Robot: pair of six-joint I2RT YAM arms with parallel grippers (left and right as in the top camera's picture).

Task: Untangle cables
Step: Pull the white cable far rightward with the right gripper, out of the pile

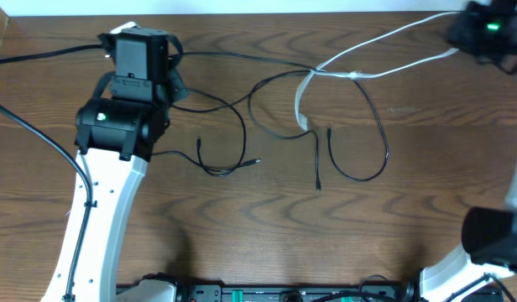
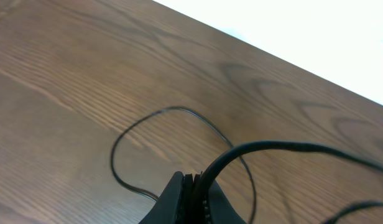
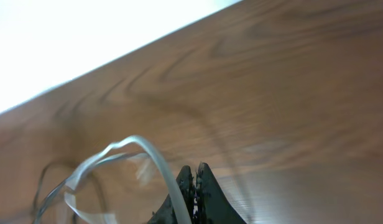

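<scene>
Fingers (image 2: 174, 196) of the left gripper (image 2: 193, 179) are clenched on a black cable (image 2: 285, 147). It comes out from between the tips and arcs away to the right, raised off the bench (image 1: 409, 226). Just beyond the tips a thin black loop (image 2: 135, 127) lies flat on the wood.

At the far right corner of the bench, the right gripper (image 3: 194, 171) is likewise closed tight, grasping the white cable (image 3: 148, 152). That cable runs down against the left fingertip and bows out to the left in a blurred curve.

From overhead, two white strands lead from that corner toward the middle of the far half of the bench. There they meet, and one ends in a short loose tail that crosses the black cords.

The other black cables (image 1: 386, 151) lie spread over the middle of the bench. One forms a wide loop just right of the white tail. A straight plug end (image 1: 317, 168) points toward the near edge, and a curl ending in a small plug (image 1: 255, 161) lies left of centre. The left arm stands over the far left part of the bench, with black cord trailing from under it toward the tangle.
</scene>
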